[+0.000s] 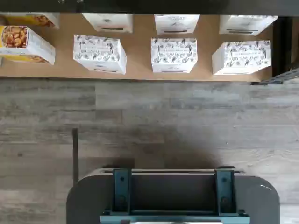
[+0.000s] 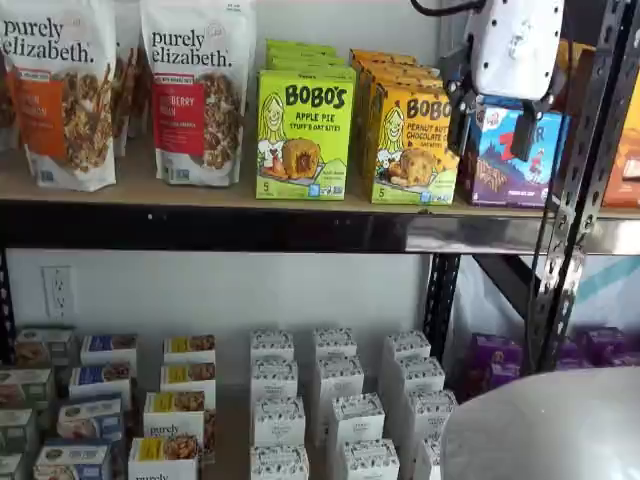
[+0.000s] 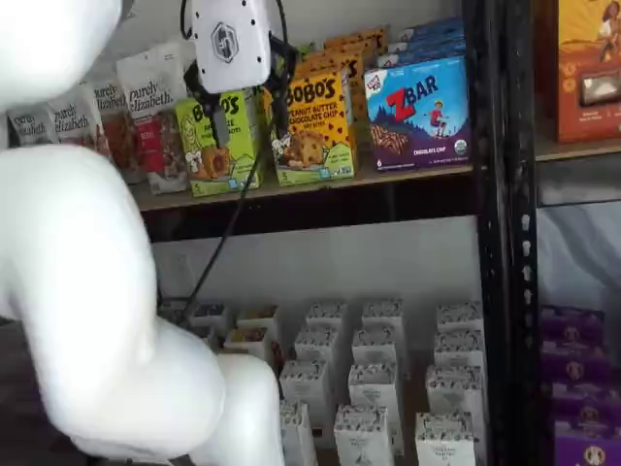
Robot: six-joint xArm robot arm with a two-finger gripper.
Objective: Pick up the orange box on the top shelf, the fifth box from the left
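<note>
Orange box (image 2: pixel 415 140) partly behind pincer (image 2: pixel 492 125)

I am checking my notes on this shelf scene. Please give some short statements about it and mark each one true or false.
1. The orange box stands upright on the top shelf. True.
2. The gripper already holds the orange box. False: its fingers are open and hold nothing.
3. A green box stands beside the orange box. True.
4. The blue box lies on the floor. False: it stands on the top shelf.
5. White patterned boxes fill a lower shelf. True.
</note>
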